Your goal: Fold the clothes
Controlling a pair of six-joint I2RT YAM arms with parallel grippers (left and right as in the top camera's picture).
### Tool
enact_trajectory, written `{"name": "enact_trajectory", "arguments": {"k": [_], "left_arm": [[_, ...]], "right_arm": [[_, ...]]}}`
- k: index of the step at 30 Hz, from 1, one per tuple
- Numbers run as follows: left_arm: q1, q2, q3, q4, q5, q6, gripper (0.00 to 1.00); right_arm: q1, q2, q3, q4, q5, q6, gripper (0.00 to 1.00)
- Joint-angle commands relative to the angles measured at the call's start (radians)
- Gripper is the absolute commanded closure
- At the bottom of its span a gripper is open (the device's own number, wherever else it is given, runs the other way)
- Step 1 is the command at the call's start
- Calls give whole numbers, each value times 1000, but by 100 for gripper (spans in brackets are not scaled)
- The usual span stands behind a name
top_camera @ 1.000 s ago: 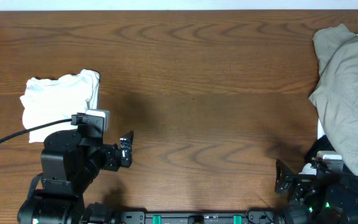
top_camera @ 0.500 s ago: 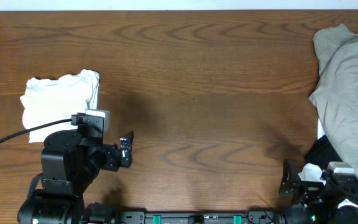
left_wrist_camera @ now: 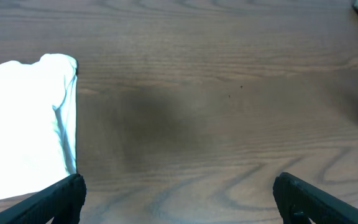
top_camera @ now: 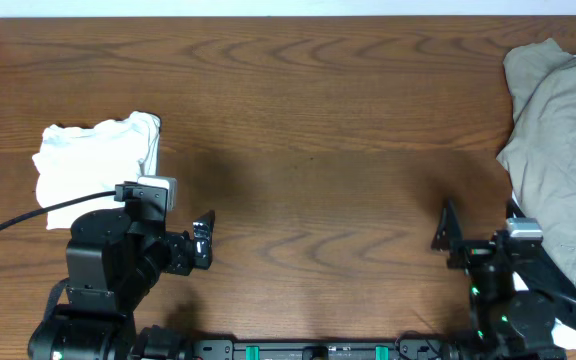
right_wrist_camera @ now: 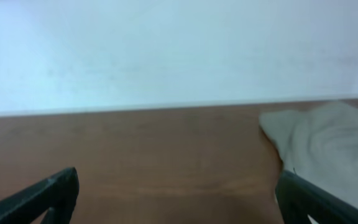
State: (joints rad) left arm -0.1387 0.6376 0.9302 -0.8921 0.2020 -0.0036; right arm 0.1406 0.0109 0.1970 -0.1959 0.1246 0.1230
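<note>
The brown wood-grain table [top_camera: 308, 120] fills the overhead view. Its middle is bare wood.

A beige garment [top_camera: 558, 130] lies rumpled at 3 o'clock and runs off the table's right edge. A sliver of white shows under its lower left border.

The T-shirt [top_camera: 93, 160] sits at 9 o'clock as a compact, slightly lumpy white bundle. Its upper right corner is bunched up, and no print shows on it from here.

The left arm [top_camera: 103, 265] stands at 7 o'clock, just below the T-shirt. A black cable [top_camera: 18, 225] trails from it toward 8 o'clock, crossing the bundle's lower edge.

The right arm [top_camera: 508, 300] stands at 5 o'clock, beside the lower border of the beige garment.

The left gripper [top_camera: 204, 240] points toward 12 o'clock, at about 4 o'clock from the T-shirt and apart from it. Its fingers [left_wrist_camera: 61, 196] are spread wide with only bare wood between them, and the white bundle lies off to their left.

The right gripper [right_wrist_camera: 179, 196] points toward 12 o'clock, facing a pale wall [right_wrist_camera: 166, 50] beyond the table. Its jaws are also spread wide and hold nothing, and the beige garment lies off to their right.
</note>
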Motion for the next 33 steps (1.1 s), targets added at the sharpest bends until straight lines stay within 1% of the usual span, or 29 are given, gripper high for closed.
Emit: {"name": "enact_trajectory", "arguments": {"k": [1, 3, 6, 7, 33], "left_arm": [[-3, -5, 3, -2, -5, -13, 2], [-3, -5, 3, -2, -5, -13, 2], [-3, -5, 3, -2, -5, -13, 2], [-3, -5, 3, -2, -5, -13, 2], [-3, -5, 3, -2, -5, -13, 2]], "right_arm": [[-9, -5, -119, 138, 1, -17, 1], [-9, -5, -191, 239, -7, -17, 1], [-9, -6, -192, 137, -23, -20, 1], [-9, -6, -192, 127, -33, -22, 1], [-8, -6, -192, 129, -53, -24, 1]]}}
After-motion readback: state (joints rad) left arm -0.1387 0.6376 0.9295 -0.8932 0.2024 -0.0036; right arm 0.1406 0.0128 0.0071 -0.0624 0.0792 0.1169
